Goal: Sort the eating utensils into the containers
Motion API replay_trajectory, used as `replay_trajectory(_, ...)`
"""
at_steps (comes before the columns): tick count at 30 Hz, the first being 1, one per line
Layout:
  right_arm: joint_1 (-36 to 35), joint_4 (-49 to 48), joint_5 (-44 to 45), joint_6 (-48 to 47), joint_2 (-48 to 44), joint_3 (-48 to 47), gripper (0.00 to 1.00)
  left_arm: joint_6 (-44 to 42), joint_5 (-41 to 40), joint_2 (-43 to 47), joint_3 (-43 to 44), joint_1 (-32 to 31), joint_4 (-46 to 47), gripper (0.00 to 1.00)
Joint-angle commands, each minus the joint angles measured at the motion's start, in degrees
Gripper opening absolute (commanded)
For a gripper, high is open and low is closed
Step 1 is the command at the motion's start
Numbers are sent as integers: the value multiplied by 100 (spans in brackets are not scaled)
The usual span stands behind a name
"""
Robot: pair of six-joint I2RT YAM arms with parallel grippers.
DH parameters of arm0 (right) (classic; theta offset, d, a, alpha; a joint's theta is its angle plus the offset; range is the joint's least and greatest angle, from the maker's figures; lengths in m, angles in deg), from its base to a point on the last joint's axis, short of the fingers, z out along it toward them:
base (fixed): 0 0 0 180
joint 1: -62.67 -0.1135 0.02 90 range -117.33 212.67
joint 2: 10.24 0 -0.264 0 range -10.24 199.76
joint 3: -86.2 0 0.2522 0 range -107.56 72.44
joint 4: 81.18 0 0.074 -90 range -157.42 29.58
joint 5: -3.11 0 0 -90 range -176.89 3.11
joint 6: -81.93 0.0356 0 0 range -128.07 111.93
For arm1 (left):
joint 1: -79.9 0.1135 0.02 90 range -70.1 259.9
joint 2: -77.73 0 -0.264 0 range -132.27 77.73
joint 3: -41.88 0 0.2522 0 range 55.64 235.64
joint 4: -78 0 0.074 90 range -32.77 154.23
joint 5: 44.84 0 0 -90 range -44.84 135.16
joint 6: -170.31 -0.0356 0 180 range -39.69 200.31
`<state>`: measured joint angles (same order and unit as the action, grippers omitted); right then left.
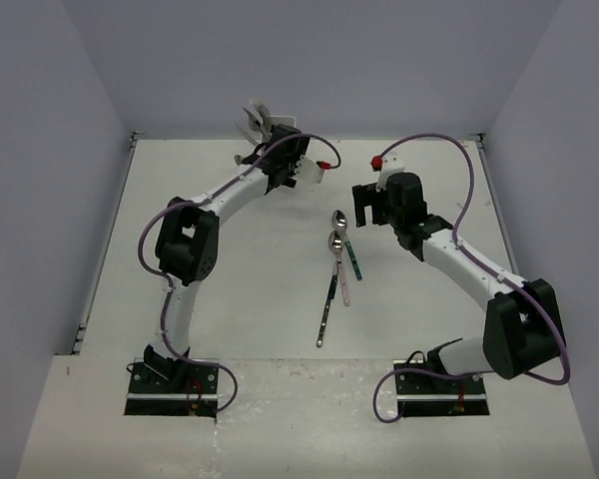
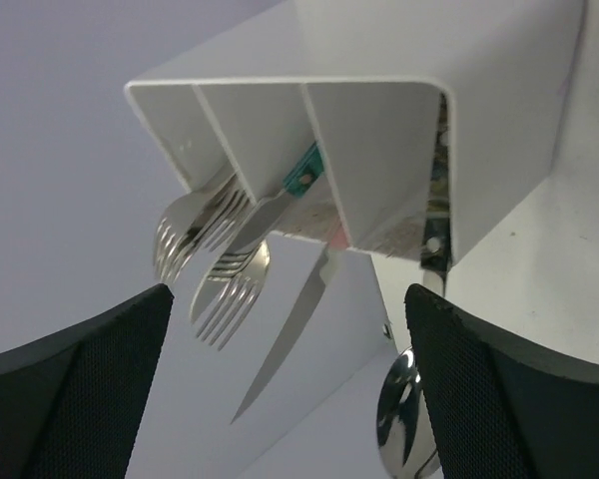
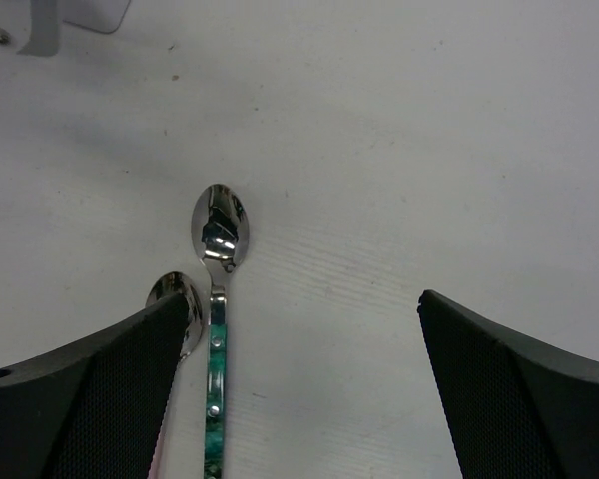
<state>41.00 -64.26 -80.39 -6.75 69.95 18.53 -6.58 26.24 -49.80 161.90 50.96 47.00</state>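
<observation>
The white compartmented holder [image 2: 379,150] fills the left wrist view, its open end facing the camera. Forks [image 2: 215,294], a knife [image 2: 290,329] with a teal handle nearby, and a spoon [image 2: 404,419] stick out of it. In the top view it shows at the back wall [image 1: 257,115]. My left gripper [image 2: 290,299] is open and empty just in front of it [image 1: 263,138]. My right gripper [image 3: 304,304] is open and empty above the table, just right of a teal-handled spoon [image 3: 220,235] and a second spoon [image 3: 177,297]. Both spoons [image 1: 341,222] lie mid-table.
A third utensil with a dark handle [image 1: 326,311] lies just below the two spoons. Lavender walls [image 1: 309,60] close the table at the back and sides. A white bracket [image 3: 40,25] shows at the right wrist view's top left corner.
</observation>
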Motion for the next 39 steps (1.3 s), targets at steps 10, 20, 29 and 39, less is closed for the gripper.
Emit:
replay_trajectory(10, 5, 1238, -18, 1397, 1113, -479, 99, 3316, 739, 2511, -1559, -120, 1791, 100)
replay_trajectory(20, -495, 2268, 184, 1995, 2097, -1174, 99, 5288, 1356, 4095, -3972, -128, 3393, 100)
replay_trajectory(29, -725, 2883, 791, 2522, 2590, -1412, 96, 5551, 987, 3999, -4087, -120, 3086, 100)
replay_trajectory(39, -733, 2717, 616, 2733, 2257, -930, 95, 5508, 1109, 3937, -4087, -111, 2849, 100)
